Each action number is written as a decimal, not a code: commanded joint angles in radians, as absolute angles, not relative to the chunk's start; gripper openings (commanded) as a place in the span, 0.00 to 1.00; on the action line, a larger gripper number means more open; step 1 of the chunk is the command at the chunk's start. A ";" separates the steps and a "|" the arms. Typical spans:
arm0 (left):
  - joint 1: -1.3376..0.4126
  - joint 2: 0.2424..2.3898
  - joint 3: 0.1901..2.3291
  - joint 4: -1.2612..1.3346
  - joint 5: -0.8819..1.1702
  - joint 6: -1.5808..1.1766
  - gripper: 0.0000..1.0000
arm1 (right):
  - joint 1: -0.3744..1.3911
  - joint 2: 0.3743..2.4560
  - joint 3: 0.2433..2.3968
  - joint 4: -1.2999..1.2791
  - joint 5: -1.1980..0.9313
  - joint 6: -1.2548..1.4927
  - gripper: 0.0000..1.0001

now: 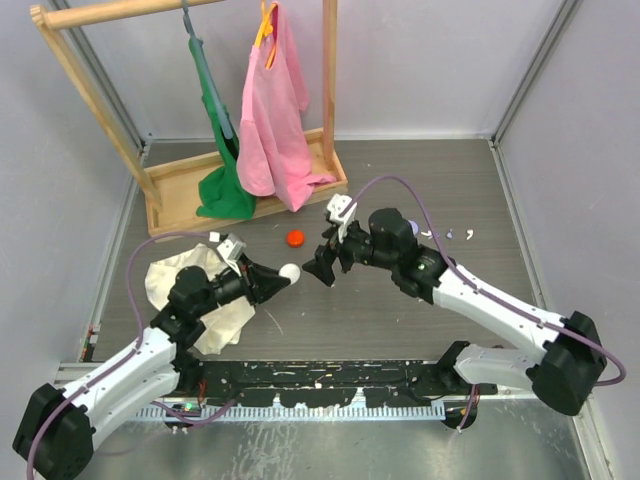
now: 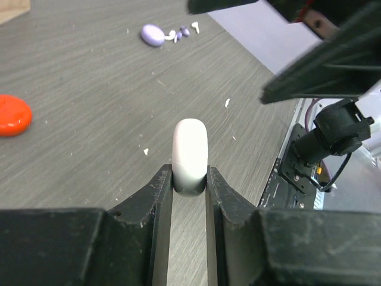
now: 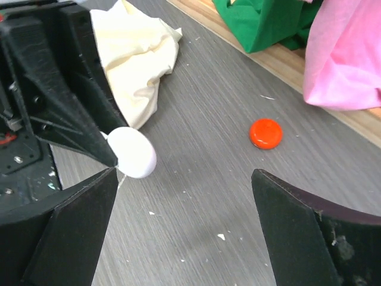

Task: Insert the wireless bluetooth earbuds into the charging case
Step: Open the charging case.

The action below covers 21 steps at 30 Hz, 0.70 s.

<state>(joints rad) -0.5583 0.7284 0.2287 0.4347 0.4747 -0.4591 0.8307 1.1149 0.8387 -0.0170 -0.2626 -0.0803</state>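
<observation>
The small round puck-like charging case (image 2: 190,152), so pale that it reads almost white, is off the table. It is pinched on edge at the very tips of the left gripper (image 2: 189,179), which is clamped on its lower rim only. Just right of it the right gripper (image 3: 184,179) hangs with its jaws spread wide and nothing between them. The two tiny white plastic earbuds (image 2: 195,27) lie on the grey wood-grain table (image 1: 400,190), well apart to the right, beside a small lavender oval piece (image 2: 153,34) (what it is I cannot tell).

The hold is shallow, so a nudge from the right fingers could twist the smooth case or pop it out. Whether its lid is open cannot be told; if shut, it will take no earbud. The earbuds, far smaller than a finger, could skid away under a closing pinch.
</observation>
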 commanded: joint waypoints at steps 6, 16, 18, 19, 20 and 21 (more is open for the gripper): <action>-0.563 0.669 0.188 0.708 0.461 -0.475 0.15 | 0.723 1.292 0.949 0.184 -0.702 0.135 1.00; -0.563 0.695 0.181 0.783 0.480 -0.490 0.12 | 0.723 1.259 0.832 0.381 -0.740 0.171 0.97; -0.564 0.700 0.184 0.784 0.494 -0.493 0.12 | 0.722 1.259 0.826 0.400 -0.762 0.183 0.92; -0.563 0.700 0.185 0.783 0.509 -0.498 0.12 | 0.720 1.259 0.826 0.395 -0.776 0.184 0.89; -0.563 0.697 0.186 0.783 0.524 -0.504 0.12 | 0.716 1.256 0.822 0.391 -0.791 0.183 0.87; -0.564 0.694 0.187 0.783 0.538 -0.508 0.12 | 0.713 1.247 0.812 0.394 -0.793 0.185 0.85</action>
